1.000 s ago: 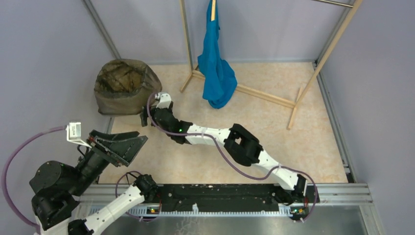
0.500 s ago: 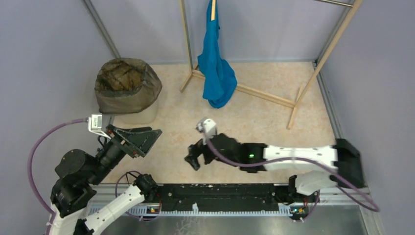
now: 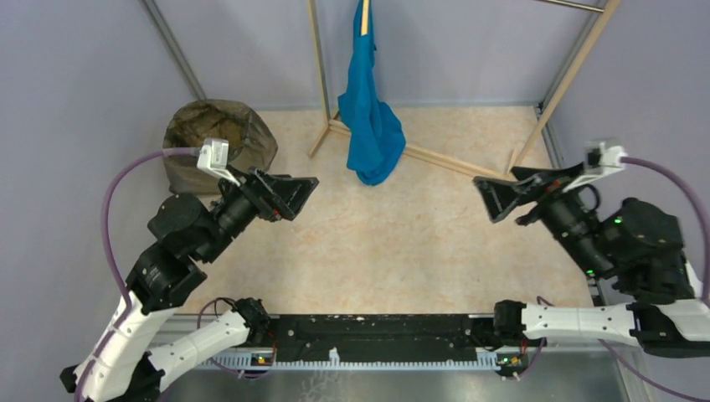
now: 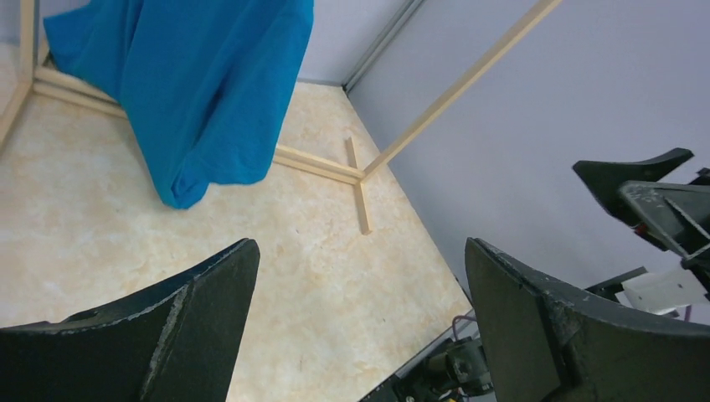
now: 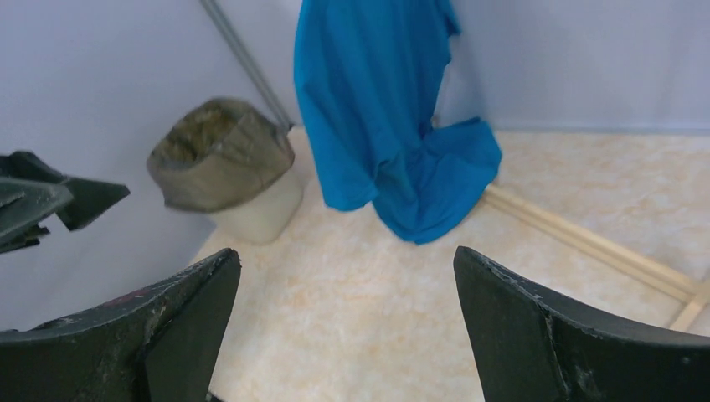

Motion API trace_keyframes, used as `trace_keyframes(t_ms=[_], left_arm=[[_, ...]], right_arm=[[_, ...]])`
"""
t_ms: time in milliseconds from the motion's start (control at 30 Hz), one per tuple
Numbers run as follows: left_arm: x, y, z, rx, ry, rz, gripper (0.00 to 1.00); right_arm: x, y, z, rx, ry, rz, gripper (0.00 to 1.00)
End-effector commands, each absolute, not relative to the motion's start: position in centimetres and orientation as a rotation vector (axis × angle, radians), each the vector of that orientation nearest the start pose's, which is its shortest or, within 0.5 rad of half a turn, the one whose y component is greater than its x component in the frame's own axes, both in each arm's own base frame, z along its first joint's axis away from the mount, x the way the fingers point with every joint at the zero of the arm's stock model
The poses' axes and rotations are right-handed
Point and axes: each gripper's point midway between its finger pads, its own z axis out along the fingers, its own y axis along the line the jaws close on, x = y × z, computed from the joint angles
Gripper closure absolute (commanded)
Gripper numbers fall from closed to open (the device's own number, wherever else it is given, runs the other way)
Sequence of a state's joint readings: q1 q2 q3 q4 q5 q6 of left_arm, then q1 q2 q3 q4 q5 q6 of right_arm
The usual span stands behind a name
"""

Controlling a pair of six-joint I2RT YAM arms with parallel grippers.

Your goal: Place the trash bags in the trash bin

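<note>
The dark grey-brown trash bag [image 3: 191, 134] is draped over the mouth of the trash bin at the back left. In the right wrist view the bag [image 5: 219, 155] covers the rim, and the cream bin wall [image 5: 261, 213] shows below it. My left gripper [image 3: 293, 191] is open and empty, raised in the air just right of the bin, pointing right. It is also open in its own view [image 4: 360, 251]. My right gripper [image 3: 494, 194] is open and empty, raised at the right side, pointing left. It is also open in its own view [image 5: 345, 255].
A bright blue cloth [image 3: 368, 126] hangs on a wooden rack [image 3: 452, 163] at the back middle, its foot bar lying across the beige floor [image 3: 393, 243]. Grey walls close in the left, back and right. The arms' base rail [image 3: 368, 335] runs along the near edge.
My right arm has pulled away from the bin, swung to the right side and risen. My left arm has moved forward, next to the bin. The bag stays on the bin.
</note>
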State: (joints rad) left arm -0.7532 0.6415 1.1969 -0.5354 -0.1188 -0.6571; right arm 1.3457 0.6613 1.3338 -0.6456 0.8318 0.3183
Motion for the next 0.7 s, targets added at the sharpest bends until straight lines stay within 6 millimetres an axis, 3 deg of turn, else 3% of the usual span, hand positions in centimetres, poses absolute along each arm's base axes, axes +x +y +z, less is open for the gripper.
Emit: trace_keyframes(t_ms=[0, 267, 667], left_arm=[[18.0, -16.8, 48.8, 0.037, 1.468, -0.989, 0.01], [20.7, -16.0, 50.7, 0.066, 1.383, -0.795, 0.01], [21.6, -16.1, 49.5, 0.047, 1.403, -0.766, 0.01]], right_arm=[[16.5, 9.4, 45.1, -0.122, 1.562, 0.471, 0.01], [16.8, 9.5, 45.9, -0.124, 1.543, 0.446, 0.01], [17.0, 9.3, 44.4, -0.061, 1.555, 0.465, 0.01]])
